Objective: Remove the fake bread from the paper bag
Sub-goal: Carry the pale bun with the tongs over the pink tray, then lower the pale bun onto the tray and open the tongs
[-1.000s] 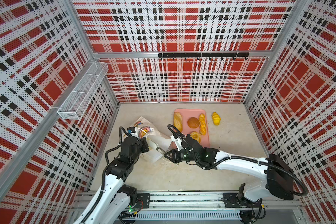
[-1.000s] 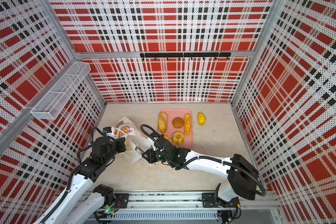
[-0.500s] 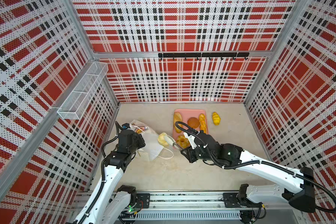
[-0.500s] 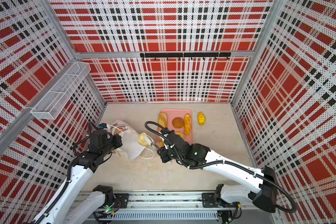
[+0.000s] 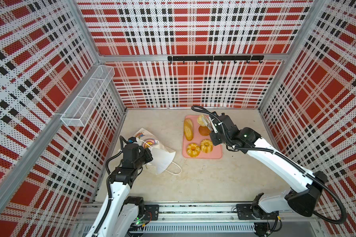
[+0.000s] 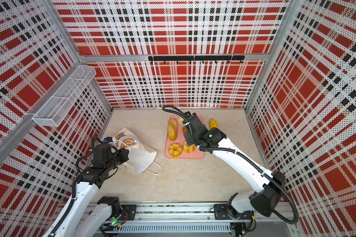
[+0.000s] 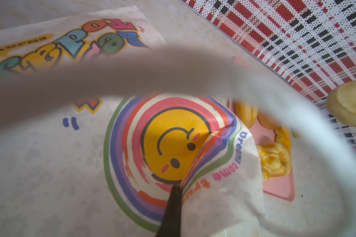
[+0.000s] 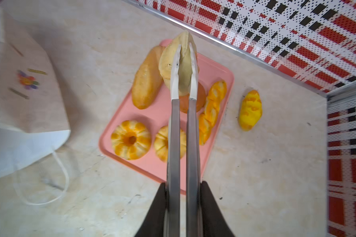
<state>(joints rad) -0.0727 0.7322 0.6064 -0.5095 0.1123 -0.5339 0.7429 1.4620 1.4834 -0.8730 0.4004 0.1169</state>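
One roll (image 8: 167,61) is clamped by the right gripper (image 8: 185,46), the paper bag (image 7: 49,164) seemingly by the left gripper (image 7: 178,187); released high at twelve o'clock over the tray (image 8: 154,117), it could be bounced off.

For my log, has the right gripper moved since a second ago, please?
Yes: the right gripper went from the white paper bag to over the flat pink tray's far end.
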